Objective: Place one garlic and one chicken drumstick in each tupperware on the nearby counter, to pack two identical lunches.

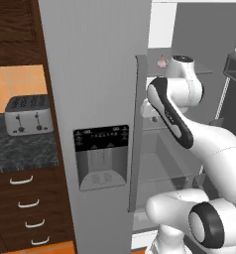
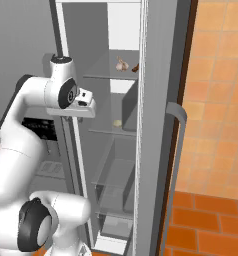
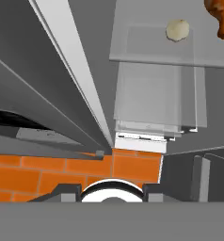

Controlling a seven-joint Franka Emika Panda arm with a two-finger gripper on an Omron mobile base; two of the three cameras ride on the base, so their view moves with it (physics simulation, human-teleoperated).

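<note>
drumstick (image 3: pixel 220 19) beside garlic (image 3: pixel 178 29), hand view

tall grey fridge (image 1: pixel 97 74): right door open, black water dispenser panel (image 1: pixel 100 156) in left door | clear glass shelves (image 2: pixel 113 172): inside fridge | silver four-slot toaster (image 1: pixel 28 115): left of fridge | orange brick floor tiles (image 3: pixel 52 174): below

A grey fridge (image 1: pixel 95 74), a pale pinkish garlic (image 2: pixel 122 64), a brown-orange drumstick (image 3: pixel 222 16), an orange tiled floor (image 3: pixel 62 172), a silver toaster (image 1: pixel 28 115) on a black-grey speckled desk (image 1: pixel 21 151).
</note>
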